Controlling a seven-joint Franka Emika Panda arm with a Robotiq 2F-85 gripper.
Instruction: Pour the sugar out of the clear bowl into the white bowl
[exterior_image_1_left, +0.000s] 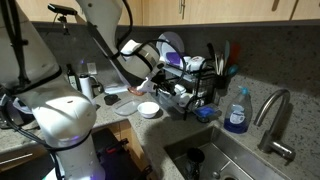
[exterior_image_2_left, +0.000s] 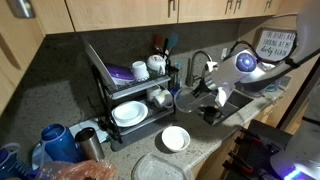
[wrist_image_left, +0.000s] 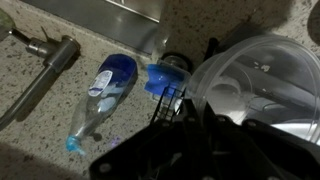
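Note:
My gripper (wrist_image_left: 200, 108) is shut on the rim of the clear bowl (wrist_image_left: 258, 78), which fills the right of the wrist view. In an exterior view the clear bowl (exterior_image_2_left: 189, 98) hangs tilted in the gripper (exterior_image_2_left: 212, 95), above and a little right of the white bowl (exterior_image_2_left: 175, 138). The white bowl (exterior_image_1_left: 149, 110) stands on the speckled counter, with the gripper (exterior_image_1_left: 150, 80) over it. I cannot make out the sugar in either bowl.
A black wire dish rack (exterior_image_2_left: 130, 95) with white dishes stands next to the white bowl. A clear plastic food container (exterior_image_2_left: 160, 168) lies in front. A blue soap bottle (wrist_image_left: 105, 92), a blue sponge (wrist_image_left: 165, 76), the faucet (exterior_image_1_left: 275, 118) and the sink (exterior_image_1_left: 225, 160) are nearby.

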